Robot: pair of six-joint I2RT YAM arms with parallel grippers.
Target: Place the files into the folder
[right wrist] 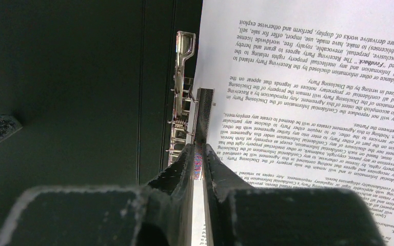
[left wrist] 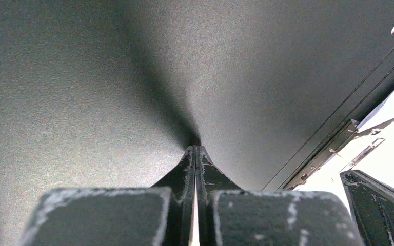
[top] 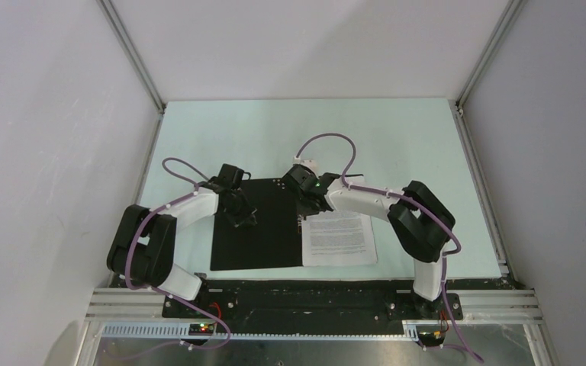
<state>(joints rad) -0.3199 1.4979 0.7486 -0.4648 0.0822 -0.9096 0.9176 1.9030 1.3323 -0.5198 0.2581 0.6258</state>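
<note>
The folder (top: 255, 232) lies open on the table with its black inside up; none of its red outside shows. The files (top: 339, 238), white sheets of dense text, lie on its right half beside the spine. My left gripper (top: 241, 215) is shut, its tips pressed onto the black left flap (left wrist: 82, 92). My right gripper (top: 307, 204) is at the sheets' left edge. In the right wrist view it (right wrist: 198, 149) is shut on a thin black clamp bar (right wrist: 204, 110) next to the metal clip (right wrist: 182, 97), along the edge of the printed sheets (right wrist: 308, 82).
The pale green table (top: 397, 145) lies between white enclosure walls and metal frame posts. The folder's near edge sits close to the black base rail (top: 305, 293) that carries both arms. Purple cables loop above both wrists.
</note>
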